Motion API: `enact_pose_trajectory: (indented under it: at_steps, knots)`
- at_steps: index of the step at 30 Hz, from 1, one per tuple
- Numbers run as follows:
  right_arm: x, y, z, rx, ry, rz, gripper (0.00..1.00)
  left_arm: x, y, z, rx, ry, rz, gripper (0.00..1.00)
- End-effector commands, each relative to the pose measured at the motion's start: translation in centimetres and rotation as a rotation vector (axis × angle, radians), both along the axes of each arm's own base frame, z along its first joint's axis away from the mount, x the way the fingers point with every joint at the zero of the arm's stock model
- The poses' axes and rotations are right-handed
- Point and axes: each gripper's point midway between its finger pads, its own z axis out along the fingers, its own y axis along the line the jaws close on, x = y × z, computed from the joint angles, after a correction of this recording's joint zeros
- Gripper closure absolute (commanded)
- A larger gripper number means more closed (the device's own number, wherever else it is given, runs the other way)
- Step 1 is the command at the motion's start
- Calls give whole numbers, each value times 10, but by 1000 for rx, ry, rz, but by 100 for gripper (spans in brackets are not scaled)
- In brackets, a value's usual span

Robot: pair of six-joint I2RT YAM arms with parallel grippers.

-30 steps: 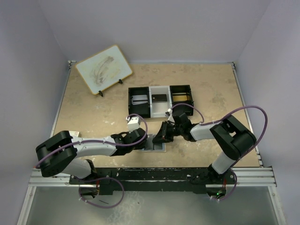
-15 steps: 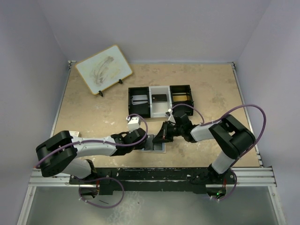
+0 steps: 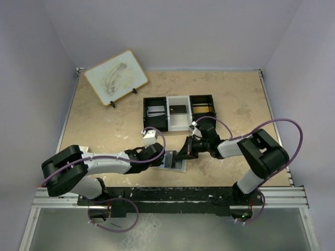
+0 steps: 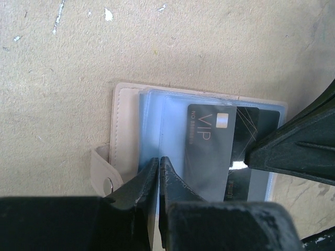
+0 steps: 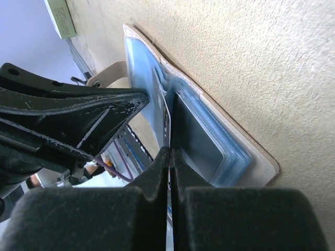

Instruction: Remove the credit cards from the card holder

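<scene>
The card holder (image 4: 128, 112) lies open on the counter (image 3: 104, 125), just in front of the tray (image 3: 145, 112), between it and the arms' bases. The left gripper (image 4: 158, 166) is clenched on the near edge of the holder's clear blue sleeves (image 4: 152, 120). The right gripper (image 5: 168, 156) comes in from the opposite side. It is clenched on the thin edge of a dark card (image 4: 209, 133) marked VIP, which lies partly inside a sleeve.
</scene>
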Motion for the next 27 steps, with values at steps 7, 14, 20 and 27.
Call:
enact_pose_trajectory:
  at_steps: [7, 14, 20, 27]
  knots:
    - [-6, -9, 1, -22, -33, 8, 100, -13, 28, -11, 164, 46, -44, 80]
    - [13, -2, 6, -26, -70, -16, 100, 17, -22, 73, -30, -135, -109, 66]
    - [19, 1, 5, -22, -70, -31, 100, 19, -52, 57, -68, -102, -164, 69]
    - [17, -1, 3, -31, -62, -32, 100, 12, -31, 11, 13, -14, -85, 83]
